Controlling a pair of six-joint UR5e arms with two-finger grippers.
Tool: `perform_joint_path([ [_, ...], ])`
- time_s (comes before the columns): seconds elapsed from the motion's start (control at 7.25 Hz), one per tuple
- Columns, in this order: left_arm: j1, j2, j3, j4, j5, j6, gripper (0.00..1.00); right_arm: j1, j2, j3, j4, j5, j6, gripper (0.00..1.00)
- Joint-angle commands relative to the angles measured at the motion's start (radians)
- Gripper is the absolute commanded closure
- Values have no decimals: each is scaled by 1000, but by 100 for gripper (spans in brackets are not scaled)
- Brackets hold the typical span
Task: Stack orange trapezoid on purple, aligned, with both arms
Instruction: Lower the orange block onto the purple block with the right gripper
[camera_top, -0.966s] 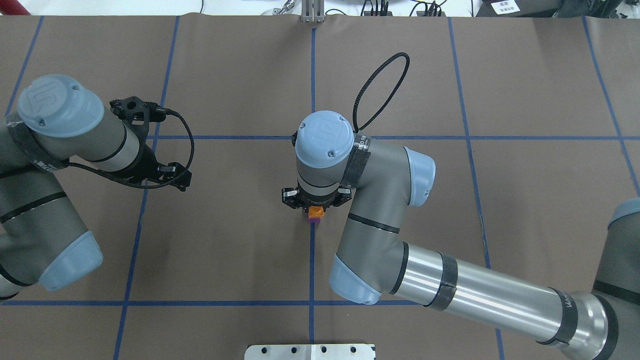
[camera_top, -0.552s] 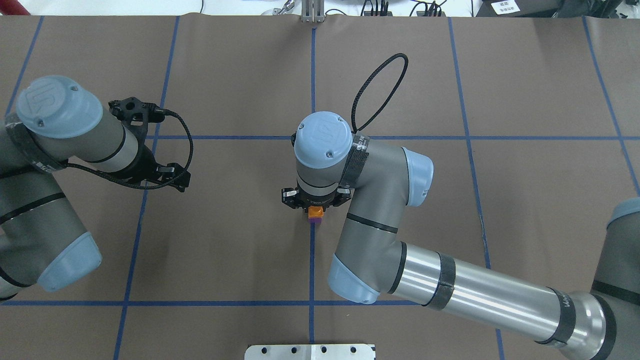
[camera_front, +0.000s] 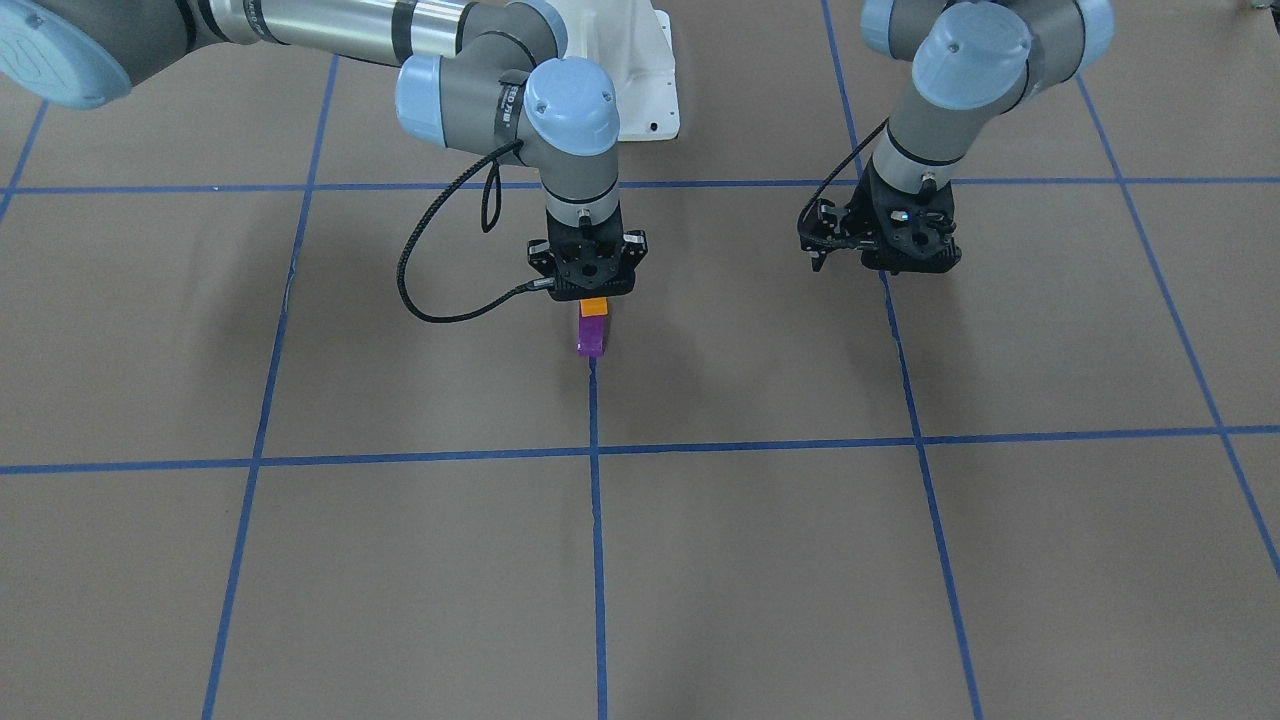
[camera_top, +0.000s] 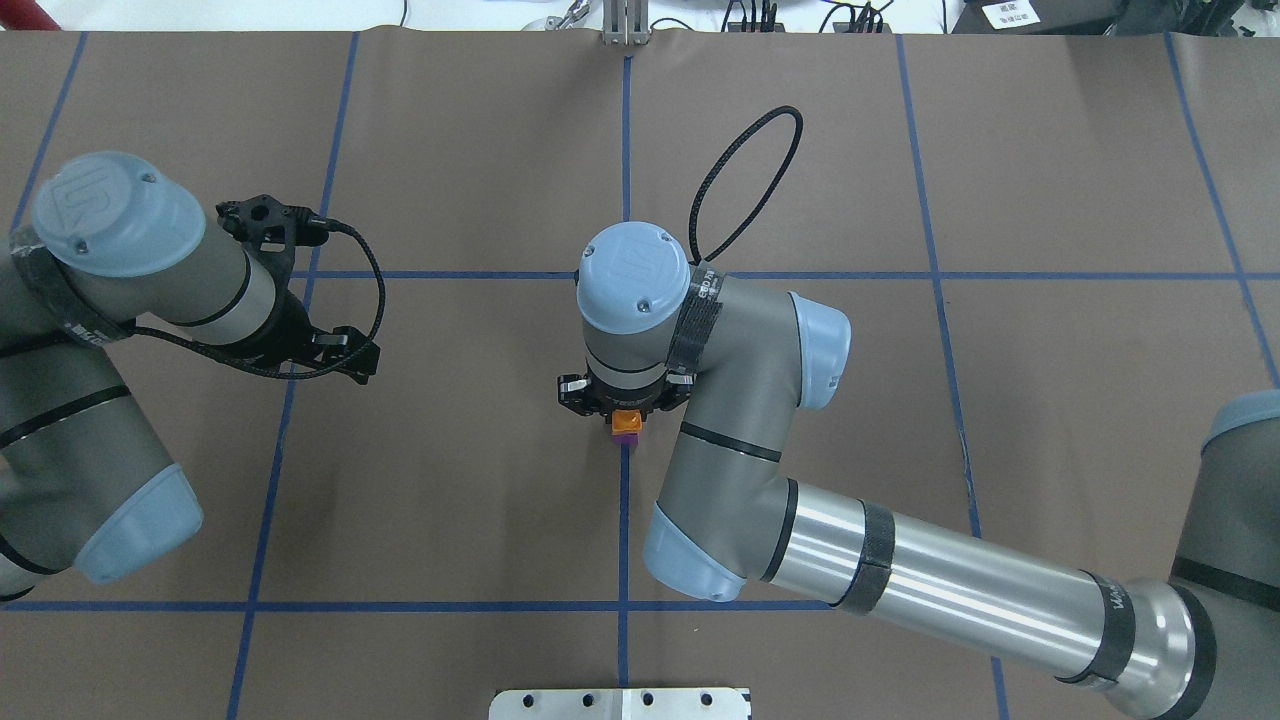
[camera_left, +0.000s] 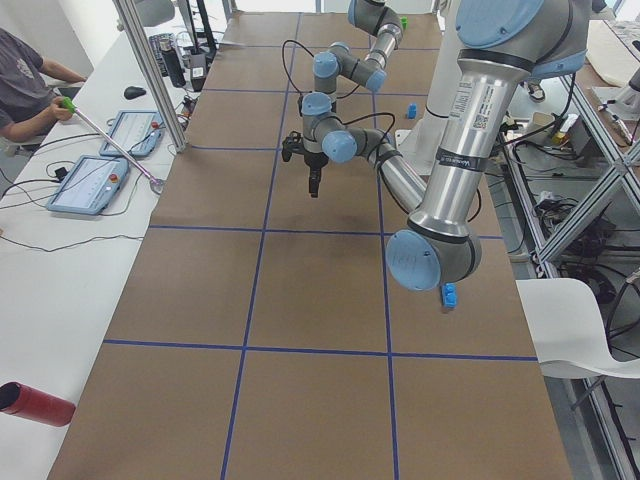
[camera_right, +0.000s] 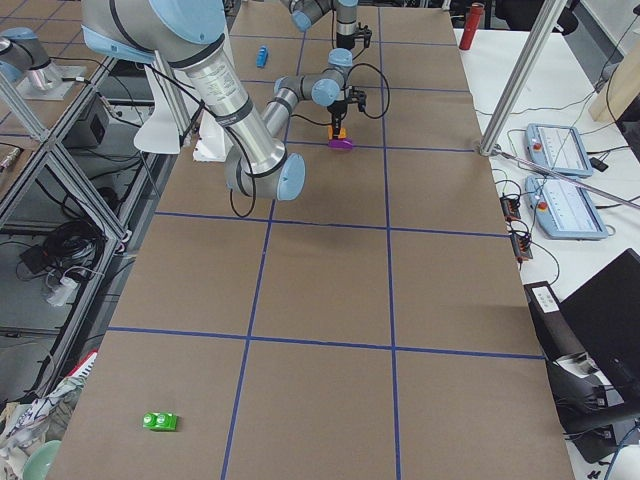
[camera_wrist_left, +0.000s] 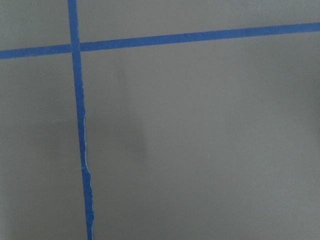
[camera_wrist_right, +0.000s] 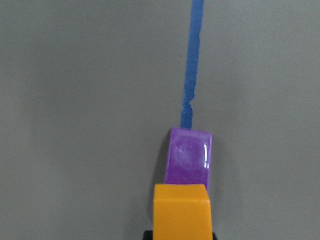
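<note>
Directly above purple (camera_front: 591, 338), orange trapezoid (camera_front: 594, 306) upright

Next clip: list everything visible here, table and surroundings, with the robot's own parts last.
orange trapezoid: 1, orange, table centre, directly over the purple block
purple block: 1, purple, at the end of a blue tape line
table: 1, brown cover, blue tape grid
small blue blocks: 2, blue, table edge near the robot base
green toy: 1, green, table's right end
red cylinder: 1, red, white side bench
control tablets: 2, grey-blue, side bench
operator: 1, at the bench
right gripper: 1, black, gripping the orange trapezoid
left gripper: 1, black, apart, holding nothing
</note>
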Motion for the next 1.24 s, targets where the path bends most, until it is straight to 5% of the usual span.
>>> perform_joint_path([
  [0.0,0,0,0,0,-1,0,1,-1,1,0,0,1,11,100],
  [1.1,2,0,-1,0,0,-1,1,-1,-2,-11,2,11,65,100],
])
